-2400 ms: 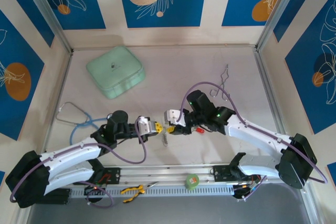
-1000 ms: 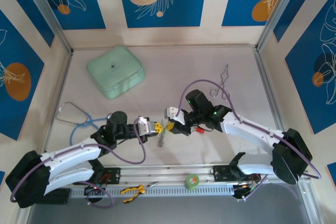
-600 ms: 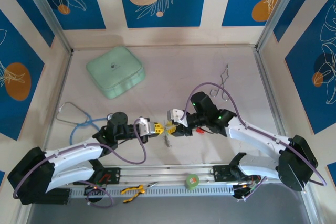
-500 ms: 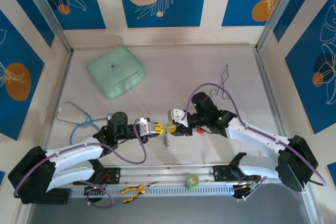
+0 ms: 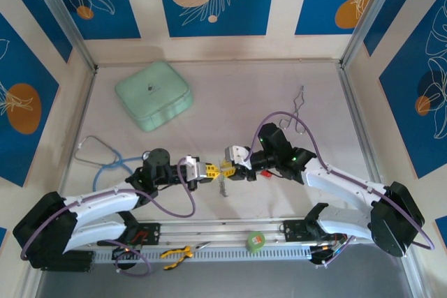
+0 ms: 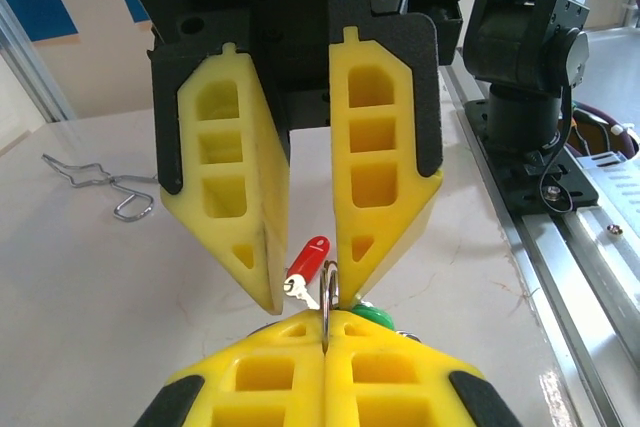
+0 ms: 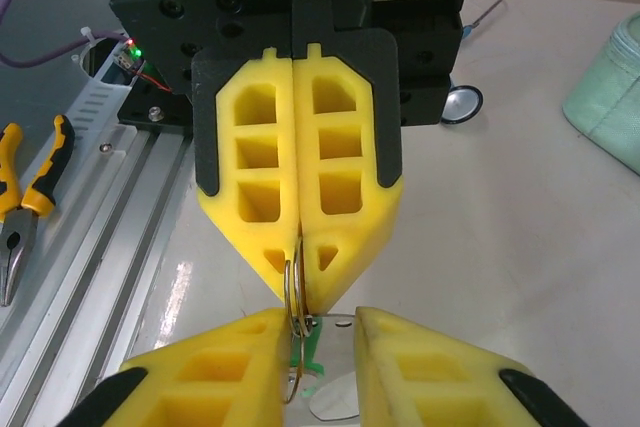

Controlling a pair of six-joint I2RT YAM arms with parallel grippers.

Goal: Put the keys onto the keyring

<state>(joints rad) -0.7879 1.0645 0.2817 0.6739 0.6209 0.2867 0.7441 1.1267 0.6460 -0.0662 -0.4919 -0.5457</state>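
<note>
Over tabletop (image 5: pixel 230 95), left gripper (image 6: pixel 325 315) is clamping keyring (image 6: pixel 327 292); right gripper (image 7: pixel 320 319) is gaping around it; keys (image 6: pixel 307 252) already hanging on it.

Keyring (image 6: pixel 328 285) sits between left gripper (image 5: pixel 212 170) and right gripper (image 5: pixel 223 169).

We see both arms stretched low and inward from their bases, the left arm (image 5: pixel 98 204) bent at the elbow, the right arm (image 5: pixel 342 179) reaching across from its side. Their wrists are level and aimed at each other, so the left gripper (image 5: pixel 209 170) and right gripper (image 5: pixel 229 169) meet tip to tip at mid-table. In the right wrist view we find the left gripper (image 7: pixel 300 292) pressed closed, pinching the keyring (image 7: pixel 292 292). In the left wrist view the right gripper (image 6: pixel 308 292) stands with its jaws parted, tips pointing at the left's closed fingers (image 6: pixel 260 367).
</note>
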